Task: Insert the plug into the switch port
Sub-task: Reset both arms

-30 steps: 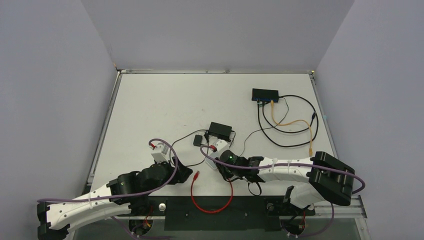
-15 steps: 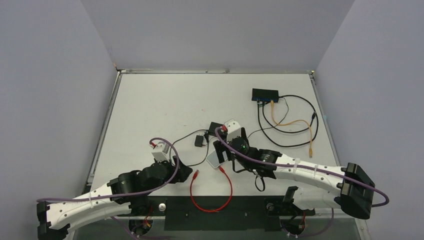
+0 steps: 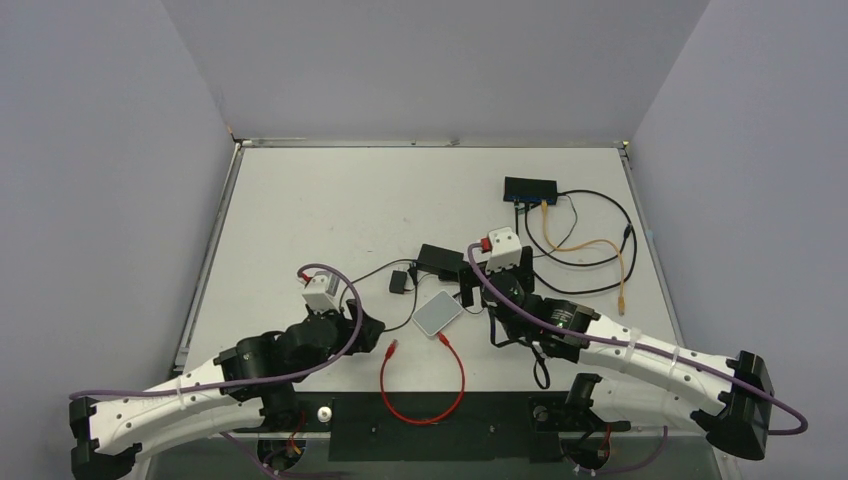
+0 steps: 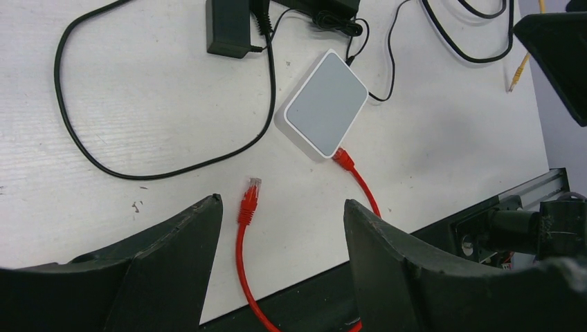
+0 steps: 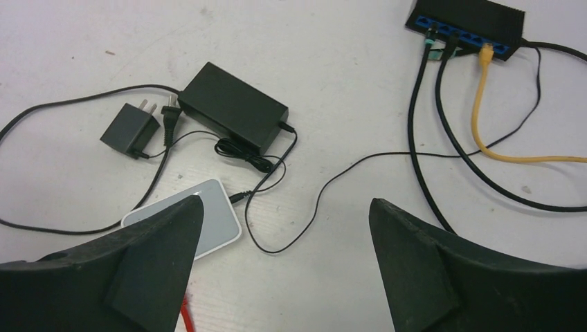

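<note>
A red cable (image 3: 425, 410) loops at the table's near edge. Its free plug (image 4: 249, 197) lies flat on the table, also seen as a red plug (image 3: 393, 348) in the top view. My left gripper (image 4: 282, 202) hovers open over it, the plug between the fingers and nearer the left one, untouched. The cable's other end sits in a light grey pad (image 4: 325, 104). The black switch (image 3: 530, 189) lies at the back right, its blue port row (image 5: 460, 33) facing me, with black leads and an orange one plugged in. My right gripper (image 5: 285, 201) is open and empty above bare table.
A black adapter brick (image 5: 234, 108) and a small wall plug (image 5: 130, 130) lie behind the grey pad (image 3: 438, 314). Black cable loops (image 3: 575, 285) and an orange cable (image 3: 590, 245) spread in front of the switch. A loose orange plug (image 3: 622, 300) lies at the right.
My right arm swung back and right off the grey pad, which now shows fully, and its gripper opened wide. The left arm edged slightly forward.
</note>
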